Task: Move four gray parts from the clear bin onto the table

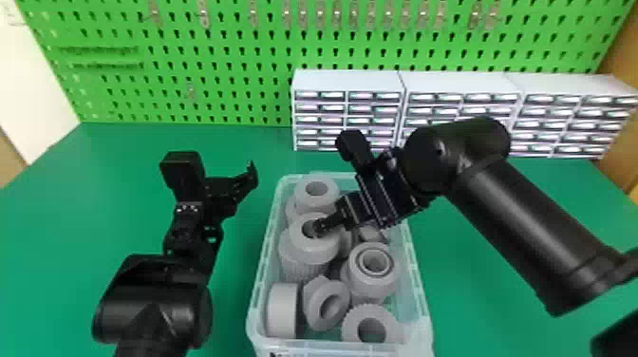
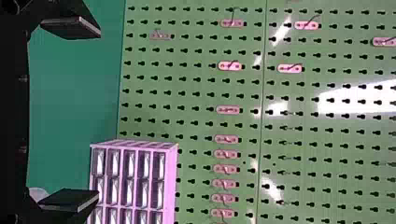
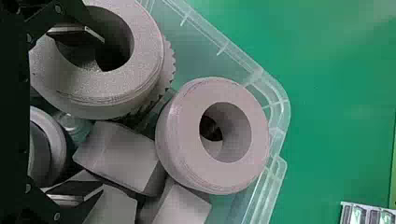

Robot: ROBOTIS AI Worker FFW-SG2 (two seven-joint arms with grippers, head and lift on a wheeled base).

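"The fingers of the right gripper (image 3: 102, 115) are spread, one being set in the hole of a large gray part (image 3: 144, 56). Is anything grasped?"

"Nothing is grasped; the second finger is seen well apart from that part's rim. On the left gripper (image 2: 99, 113), the fingers are likewise parted, with nothing held between them."

"How far has the task been carried?"

"All gray parts (image 1: 282, 311) in view are contained in the clear bin (image 1: 323, 350), which is set on the tabletop (image 1: 474, 285). Judged thus, none of the four has been delivered; four transfers are left, the first pick apparently being prepared."
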